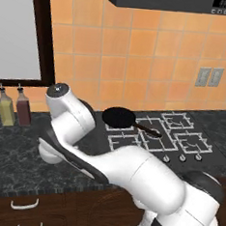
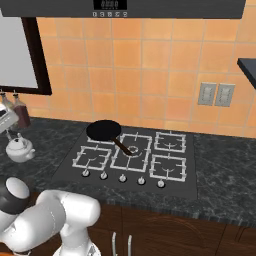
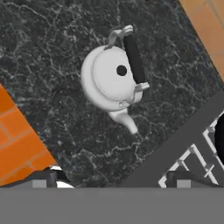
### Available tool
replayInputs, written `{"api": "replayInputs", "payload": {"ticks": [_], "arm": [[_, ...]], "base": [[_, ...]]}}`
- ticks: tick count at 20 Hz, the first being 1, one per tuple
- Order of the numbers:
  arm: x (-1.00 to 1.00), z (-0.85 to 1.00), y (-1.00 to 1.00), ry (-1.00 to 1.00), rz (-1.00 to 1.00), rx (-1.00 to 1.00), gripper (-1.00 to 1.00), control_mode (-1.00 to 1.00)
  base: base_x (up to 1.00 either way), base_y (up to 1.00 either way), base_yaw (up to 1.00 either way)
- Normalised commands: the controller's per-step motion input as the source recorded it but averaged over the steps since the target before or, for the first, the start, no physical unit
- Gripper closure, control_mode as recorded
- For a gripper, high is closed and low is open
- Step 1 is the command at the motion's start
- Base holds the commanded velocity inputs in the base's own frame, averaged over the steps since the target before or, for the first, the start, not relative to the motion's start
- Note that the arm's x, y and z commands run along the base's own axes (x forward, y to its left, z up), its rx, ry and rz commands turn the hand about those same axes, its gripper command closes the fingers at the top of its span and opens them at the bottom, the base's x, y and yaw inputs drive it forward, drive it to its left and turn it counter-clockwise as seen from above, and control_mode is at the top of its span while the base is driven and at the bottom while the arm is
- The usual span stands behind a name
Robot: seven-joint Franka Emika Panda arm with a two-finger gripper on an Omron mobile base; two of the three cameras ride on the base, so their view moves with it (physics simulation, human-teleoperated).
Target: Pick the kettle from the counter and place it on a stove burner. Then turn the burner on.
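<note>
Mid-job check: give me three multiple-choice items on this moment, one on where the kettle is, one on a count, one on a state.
1. Where does the kettle stand?
A. on a burner
B. on the counter beside the stove
C. in the gripper

2. How many glass bottles stand by the wall?
A. two
B. four
C. none

3. What sits on the stove?
A. the kettle
B. a pot with a lid
C. a black frying pan

B: stone lies all around the kettle.
A: two show at the left.
C: the pan rests on the rear left grate.
</note>
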Motion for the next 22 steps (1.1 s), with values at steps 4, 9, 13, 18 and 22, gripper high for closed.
{"api": "replayInputs", "payload": {"ticks": [4, 9, 13, 18, 22], "arm": [[0.02, -0.01, 0.02, 0.0, 0.0, 0.0, -1.0, -1.0], [0.28, -0.14, 0.16, 0.0, 0.0, -0.04, -1.0, -1.0], [0.43, -0.31, 0.22, 0.02, 0.0, -0.03, -1.0, -1.0], [0.52, -0.44, 0.22, 0.06, 0.0, -0.01, -1.0, -1.0], [0.56, -0.24, 0.34, 0.04, 0.0, -0.03, -1.0, -1.0]], "base": [[0.0, 0.0, 0.0], [0.0, 0.0, 0.0], [0.0, 0.0, 0.0], [0.0, 0.0, 0.0], [0.0, 0.0, 0.0]]}}
